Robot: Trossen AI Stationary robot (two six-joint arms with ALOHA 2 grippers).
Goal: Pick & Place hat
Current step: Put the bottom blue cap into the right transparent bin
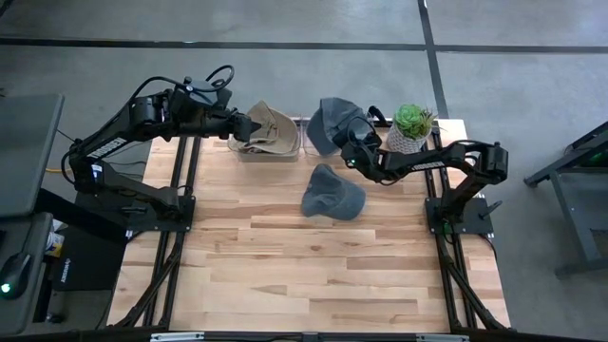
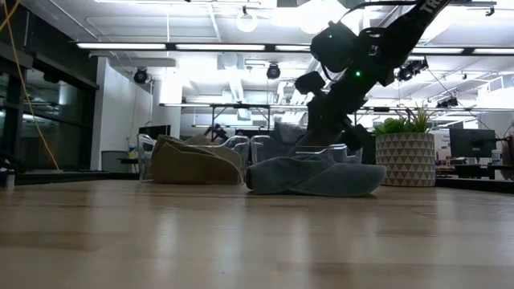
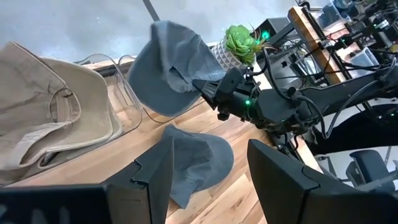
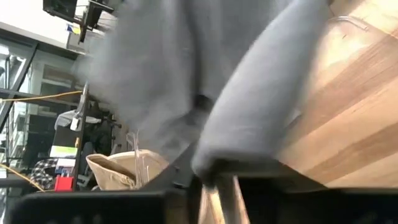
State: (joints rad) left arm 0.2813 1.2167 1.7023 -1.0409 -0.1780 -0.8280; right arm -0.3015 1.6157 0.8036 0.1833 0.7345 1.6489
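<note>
Risking a slip of the grey hat (image 1: 332, 122) at the table's (image 1: 313, 275) far edge, with the right gripper (image 1: 353, 150) fingers pinching its crown but seeming to loosen, while idling the left gripper (image 1: 249, 124), fingers apart, over the tan hat (image 1: 271, 128).

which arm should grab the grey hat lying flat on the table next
Probably the right. The right gripper hangs just behind the grey hat on the table, though it holds another grey hat over the clear bin. The left gripper sits at the tan hat.
</note>
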